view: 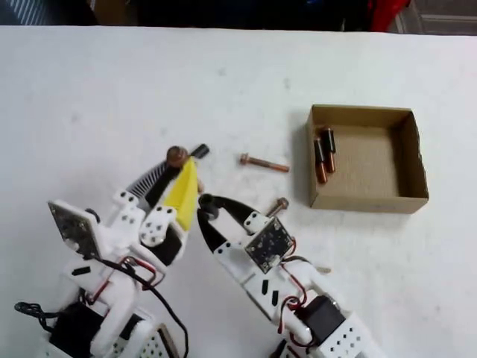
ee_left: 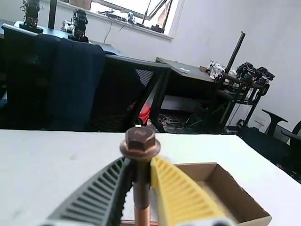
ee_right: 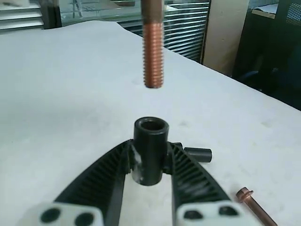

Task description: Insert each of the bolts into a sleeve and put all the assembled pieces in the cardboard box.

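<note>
Clamping: left hand on bolt | right hand on sleeve | loose bolt, spare sleeve nearby

White table, dark chairs behind, bright window, desks w/ gear by white wall

Quick tally: two loose bolts, two empty sleeves, two assembled pieces, and just one box.
</note>
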{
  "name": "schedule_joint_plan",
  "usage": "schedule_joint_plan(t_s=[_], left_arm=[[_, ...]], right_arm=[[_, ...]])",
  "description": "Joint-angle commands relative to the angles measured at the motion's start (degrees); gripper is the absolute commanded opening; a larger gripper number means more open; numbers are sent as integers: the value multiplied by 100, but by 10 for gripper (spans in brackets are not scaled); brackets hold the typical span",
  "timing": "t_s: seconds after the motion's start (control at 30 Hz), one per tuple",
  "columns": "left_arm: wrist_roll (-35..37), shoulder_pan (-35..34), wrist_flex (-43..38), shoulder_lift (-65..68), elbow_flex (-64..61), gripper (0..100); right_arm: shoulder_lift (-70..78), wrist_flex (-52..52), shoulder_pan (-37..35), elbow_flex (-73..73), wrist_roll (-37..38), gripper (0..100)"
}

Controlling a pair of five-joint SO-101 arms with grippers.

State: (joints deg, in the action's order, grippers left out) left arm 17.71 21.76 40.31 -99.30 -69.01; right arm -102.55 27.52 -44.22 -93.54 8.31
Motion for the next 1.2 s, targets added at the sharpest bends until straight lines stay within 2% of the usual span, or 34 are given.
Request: schedule_joint_plan(t_s=[0.0, 0.4, 0.53, 0.8, 1.03, 1.17], left_arm=[[70, 75, 167, -75, 18, 23], [79, 92, 149, -75, -343, 23], [62, 426, 149, -75, -369, 23], [62, 444, 202, -75, -387, 23], [62, 532, 1310, -75, -396, 23], [53, 725, 1530, -75, -677, 23]], right_arm=[[-57, -154, 48, 70, -26, 17], [-57, -145, 48, 79, -18, 17], [-57, -145, 48, 79, -18, 17], [-57, -127, 48, 79, -18, 17], [-57, -119, 48, 79, -18, 17], [-57, -119, 48, 79, -18, 17]])
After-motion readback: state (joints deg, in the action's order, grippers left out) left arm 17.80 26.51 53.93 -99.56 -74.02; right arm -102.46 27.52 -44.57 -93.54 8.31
